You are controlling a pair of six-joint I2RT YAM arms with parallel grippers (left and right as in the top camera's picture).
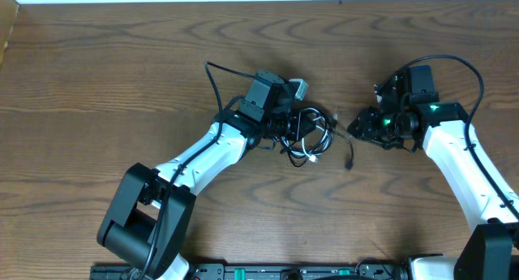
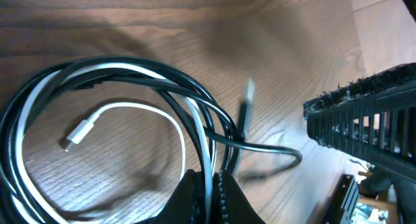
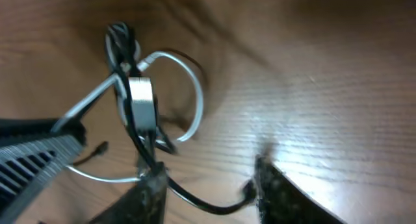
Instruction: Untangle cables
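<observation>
The cables (image 1: pixel 312 135) hang as a small tangled coil above the table's middle, black loops (image 2: pixel 130 71) wound with a white cord whose plug (image 2: pixel 77 134) rests inside the coil. My left gripper (image 1: pixel 289 126) (image 2: pixel 209 185) is shut on the coil's near side, black and white strands pinched between its fingers. My right gripper (image 1: pixel 362 124) (image 3: pixel 209 172) stands open just right of the coil. A black cable strand (image 3: pixel 211 206) sags loosely between its fingers (image 3: pixel 155 188). The white loop (image 3: pixel 197 100) and a silver plug (image 3: pixel 140 104) show beyond them.
A loose black cable end (image 1: pixel 350 157) trails toward the front, between the two grippers. The right arm's ribbed body (image 2: pixel 367 120) fills the right side of the left wrist view. Bare wooden table (image 1: pixel 97 85) lies below the coil.
</observation>
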